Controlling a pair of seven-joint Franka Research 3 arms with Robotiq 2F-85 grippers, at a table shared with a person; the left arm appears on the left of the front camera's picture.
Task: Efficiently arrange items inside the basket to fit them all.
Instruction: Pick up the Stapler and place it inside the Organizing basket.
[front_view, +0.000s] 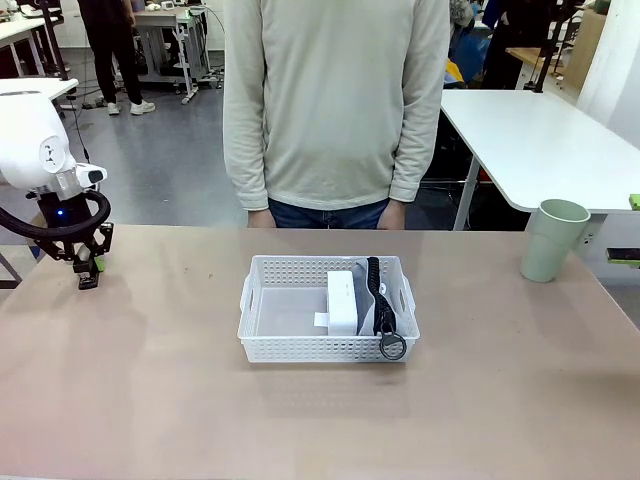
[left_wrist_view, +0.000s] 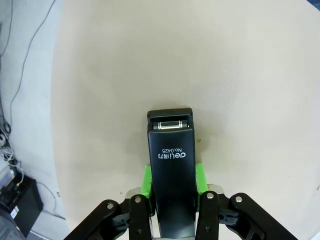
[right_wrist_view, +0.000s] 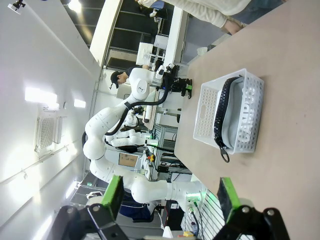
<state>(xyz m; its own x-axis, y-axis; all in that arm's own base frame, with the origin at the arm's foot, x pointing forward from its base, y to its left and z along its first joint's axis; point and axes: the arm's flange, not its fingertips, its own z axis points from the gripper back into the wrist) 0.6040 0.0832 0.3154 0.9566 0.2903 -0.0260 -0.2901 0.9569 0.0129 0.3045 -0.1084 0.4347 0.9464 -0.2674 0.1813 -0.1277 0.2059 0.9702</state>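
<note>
My left gripper (left_wrist_view: 172, 177) is shut on the small black stapler (left_wrist_view: 170, 142), its green pads pressed to both sides, low over the table at the far left (front_view: 90, 270). The white basket (front_view: 320, 349) sits mid-table. Inside it, on the right side, the white box (front_view: 343, 298) stands on edge next to the grey pouch (right_wrist_view: 245, 117) with its black zipper strap (front_view: 376, 295). The pale green cup (front_view: 552, 240) stands upright at the table's far right. My right gripper (right_wrist_view: 171, 195) is open, off the table, with nothing between its fingers.
A person in a pale sweater (front_view: 335, 100) stands at the far edge, hands down at the sides. The basket's left half (front_view: 285, 310) is bare. A white table (front_view: 540, 140) stands behind on the right.
</note>
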